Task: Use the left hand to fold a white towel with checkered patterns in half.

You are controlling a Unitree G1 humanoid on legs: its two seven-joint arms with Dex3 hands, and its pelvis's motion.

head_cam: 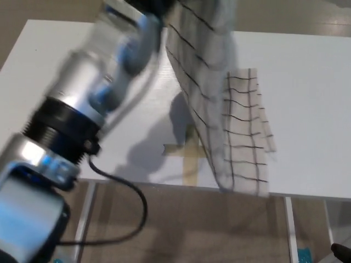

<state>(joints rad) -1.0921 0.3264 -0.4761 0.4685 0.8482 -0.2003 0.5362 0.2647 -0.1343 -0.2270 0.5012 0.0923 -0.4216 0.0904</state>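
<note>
The left arm (pixel 82 115) crosses the picture, blurred; its hand is cut off at the top edge, so its grip cannot be told. The checkered towel (pixel 219 98) hangs lifted beside it, lower edge on the white tabletop (pixel 307 109)

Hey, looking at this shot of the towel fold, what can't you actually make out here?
- Left hand: head view, cut off by the top edge; its grip on the towel is unseen.
- Left arm: motion-blurred, details smeared.
- Towel's lifted part: blurred, its top cut off.
- Right hand: only its tip in view.
- Table under the towel: hidden by cloth.
</note>
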